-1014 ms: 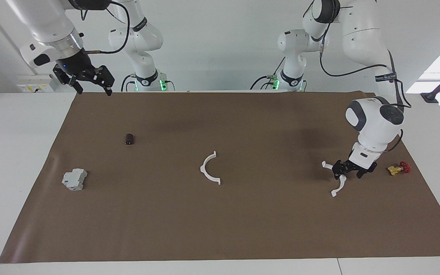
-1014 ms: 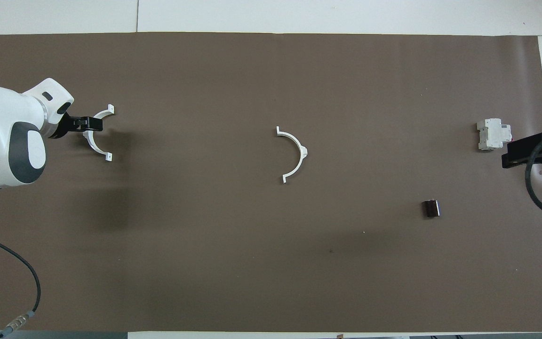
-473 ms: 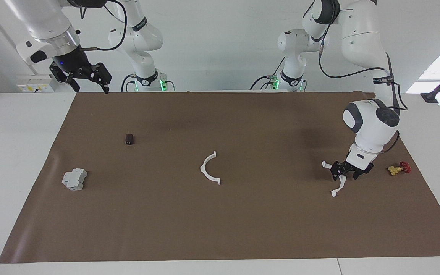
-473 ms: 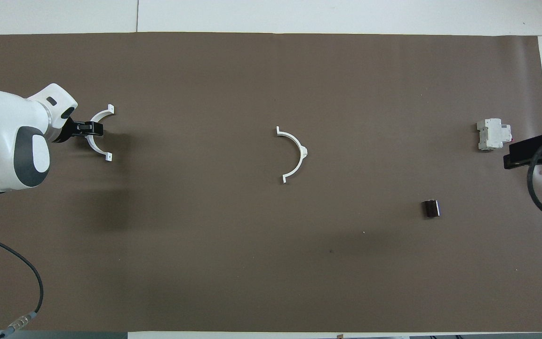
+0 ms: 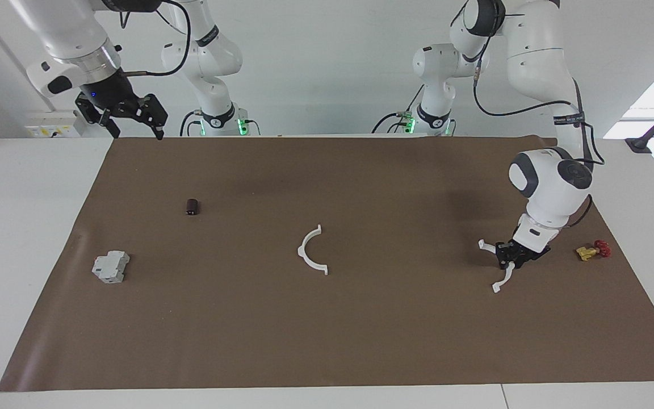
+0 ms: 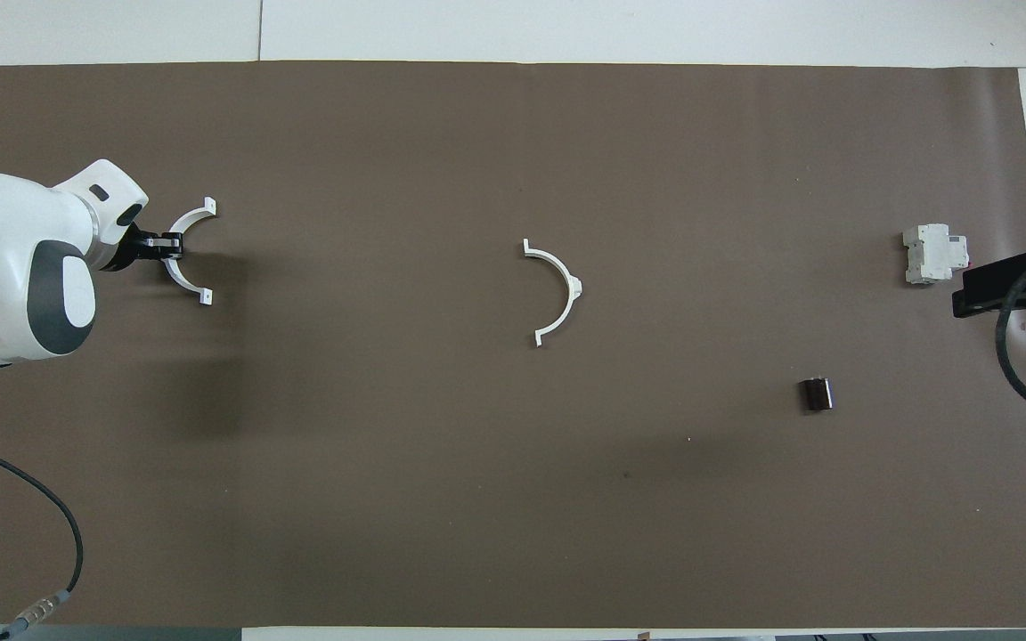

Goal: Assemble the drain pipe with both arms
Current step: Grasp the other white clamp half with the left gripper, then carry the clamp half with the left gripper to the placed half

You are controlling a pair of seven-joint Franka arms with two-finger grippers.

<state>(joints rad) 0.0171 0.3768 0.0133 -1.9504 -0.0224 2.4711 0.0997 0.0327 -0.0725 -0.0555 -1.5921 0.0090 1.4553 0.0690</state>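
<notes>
A: State the pose of each arm

B: The left arm reached down toward its own end of the counter. The left gripper was at mat level, jaws closed on the middle of one white half-ring, which lay on the brown mat. The right arm was raised and waiting. The right gripper hung over the middle of the mat's short edge at the right arm's end, jaws spread wide and holding nothing

A: Locate the second part of the drain pipe

B: The second half-ring lay flat near the mat's centre, well apart from the gripped one and touched by neither gripper

A: List other items and obstructions

B: A yellow-and-red valve lay just beside the left gripper, toward the left arm's end. A grey boxy block and a small dark cylinder lay toward the right arm's end, the cylinder nearer to the robots than the block. Nothing lay between the two half-rings

A: Containers?

B: None identified
</notes>
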